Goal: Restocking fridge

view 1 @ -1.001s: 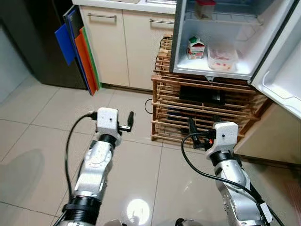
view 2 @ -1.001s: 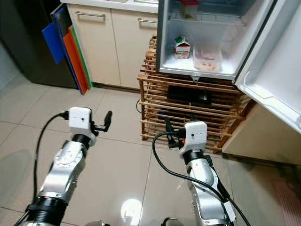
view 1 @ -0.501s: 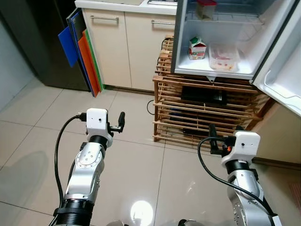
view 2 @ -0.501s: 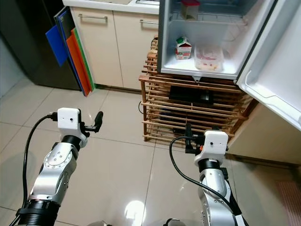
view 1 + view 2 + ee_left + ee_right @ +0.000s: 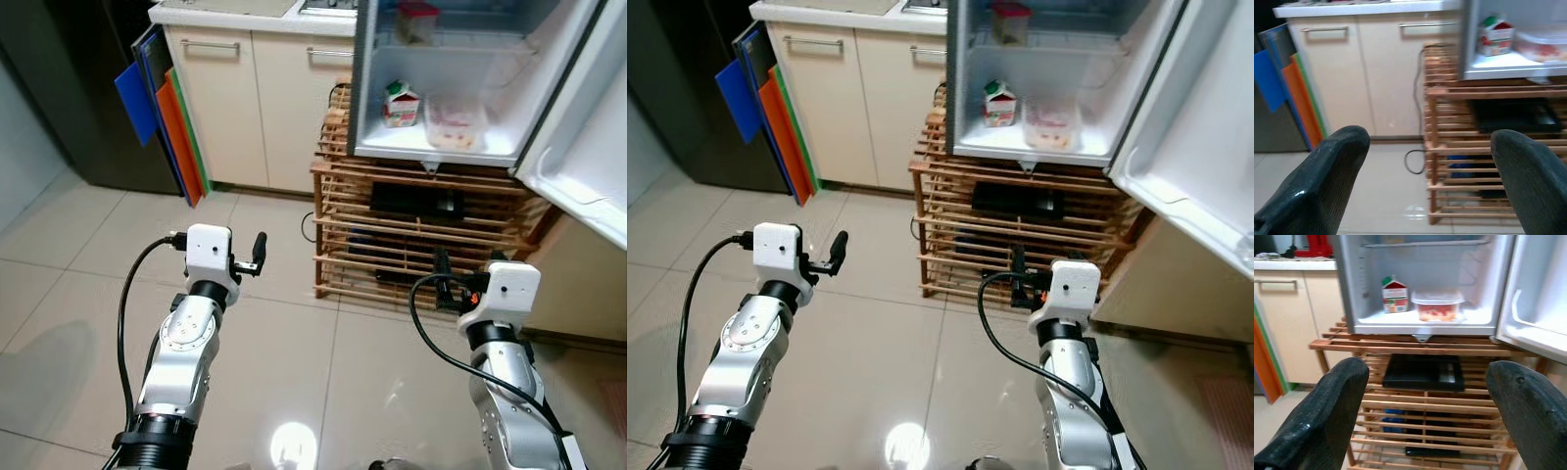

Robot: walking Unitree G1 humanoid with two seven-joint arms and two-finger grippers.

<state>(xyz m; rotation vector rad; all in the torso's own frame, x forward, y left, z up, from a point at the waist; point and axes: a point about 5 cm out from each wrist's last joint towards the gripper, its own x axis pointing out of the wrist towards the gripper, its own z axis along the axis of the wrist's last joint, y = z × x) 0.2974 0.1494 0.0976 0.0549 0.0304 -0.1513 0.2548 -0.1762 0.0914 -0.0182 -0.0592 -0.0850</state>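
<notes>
A small fridge [image 5: 431,149] stands open on a wooden slatted rack [image 5: 411,257], its door [image 5: 588,147] swung out to the right. On its bottom shelf sit a milk carton [image 5: 399,104] and a clear tub of red food [image 5: 454,109]. A red-lidded tub [image 5: 416,20] sits on the shelf above. My left gripper [image 5: 1425,147] hovers open and empty over the floor, left of the rack. My right gripper [image 5: 1422,377] is open and empty too, held low in front of the rack and facing the fridge.
A black box [image 5: 416,201] lies on the rack under the fridge. Blue, orange and green boards [image 5: 162,108] lean against beige cabinets [image 5: 255,108] at the left. A dark appliance [image 5: 69,88] stands further left. The tiled floor [image 5: 88,294] is glossy.
Over the last second my right arm swung out to the right and my left arm drew slightly left. The camera view shifted a little. Nothing in the fridge moved.
</notes>
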